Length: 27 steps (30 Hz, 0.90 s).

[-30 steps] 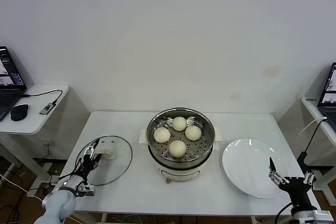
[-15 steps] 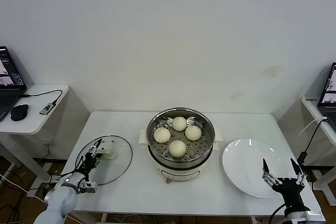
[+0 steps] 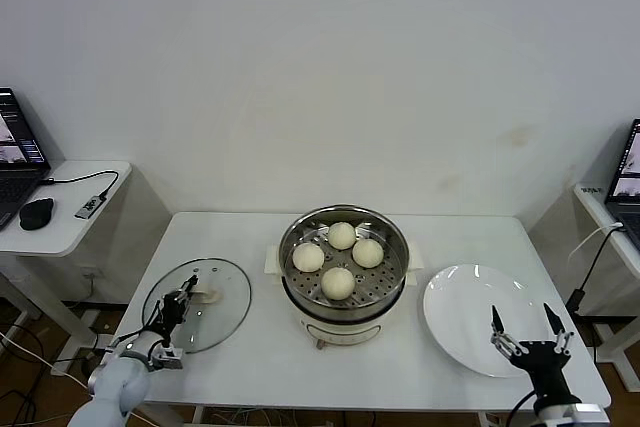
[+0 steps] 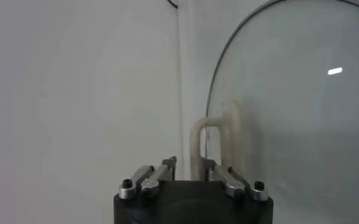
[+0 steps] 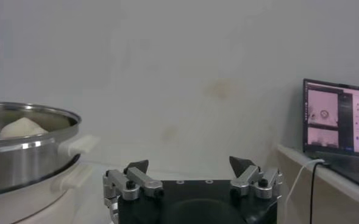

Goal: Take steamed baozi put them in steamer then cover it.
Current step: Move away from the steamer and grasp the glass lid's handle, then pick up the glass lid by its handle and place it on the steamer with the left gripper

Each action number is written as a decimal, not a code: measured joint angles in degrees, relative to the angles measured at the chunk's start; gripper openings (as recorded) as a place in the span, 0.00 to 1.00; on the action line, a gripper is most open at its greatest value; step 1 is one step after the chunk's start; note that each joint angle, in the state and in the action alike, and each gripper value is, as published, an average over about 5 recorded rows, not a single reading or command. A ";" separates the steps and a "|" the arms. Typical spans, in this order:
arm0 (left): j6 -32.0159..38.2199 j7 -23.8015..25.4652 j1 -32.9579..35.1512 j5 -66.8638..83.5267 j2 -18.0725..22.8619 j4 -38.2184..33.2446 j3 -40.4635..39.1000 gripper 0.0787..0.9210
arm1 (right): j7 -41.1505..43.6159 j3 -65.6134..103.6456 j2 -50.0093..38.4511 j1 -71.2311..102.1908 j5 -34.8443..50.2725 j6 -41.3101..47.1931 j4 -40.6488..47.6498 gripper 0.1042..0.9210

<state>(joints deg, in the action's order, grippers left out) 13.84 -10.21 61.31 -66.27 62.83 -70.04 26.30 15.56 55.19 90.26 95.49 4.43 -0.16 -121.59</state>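
So all four baozi [image 3: 338, 282] already sit in the steamer [image 3: 343, 269]. Left of it, the left tool [image 3: 186, 297] is pinching the cover [image 3: 198, 304] handle; right tool [image 3: 522, 322] idles spread, right of it.

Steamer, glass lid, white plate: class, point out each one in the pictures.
steamer [image 3: 345, 308], head view, cream base front.
glass lid [image 3: 225, 292], head view, bare glass.
white plate [image 3: 460, 307], head view, bare centre.
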 measured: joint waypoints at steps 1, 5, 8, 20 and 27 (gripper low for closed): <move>0.01 -0.25 0.15 0.20 -0.03 -0.07 0.14 0.09 | 0.03 -0.10 0.00 0.04 -0.11 -0.07 0.01 0.88; -0.21 -0.89 1.13 1.03 -0.34 -1.17 0.75 0.08 | 0.19 -0.48 -0.08 0.18 -0.54 -0.24 0.01 0.88; -0.84 -0.84 2.35 1.93 -0.83 -3.40 1.35 0.08 | 0.31 -0.82 -0.33 0.20 -0.77 -0.27 -0.05 0.88; -9.68 3.64 10.76 8.11 -4.59 -21.55 5.32 0.08 | 0.72 -2.77 -1.55 0.55 -2.03 -0.59 -0.12 0.88; -15.88 8.02 13.33 12.37 -7.53 -32.62 6.68 0.08 | 0.17 -3.83 -2.03 0.08 -2.87 -0.47 0.72 0.88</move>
<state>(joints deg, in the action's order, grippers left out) -2.04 -2.19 74.64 -53.91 55.29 -102.66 32.98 15.73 51.37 88.23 95.57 1.56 -0.63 -120.87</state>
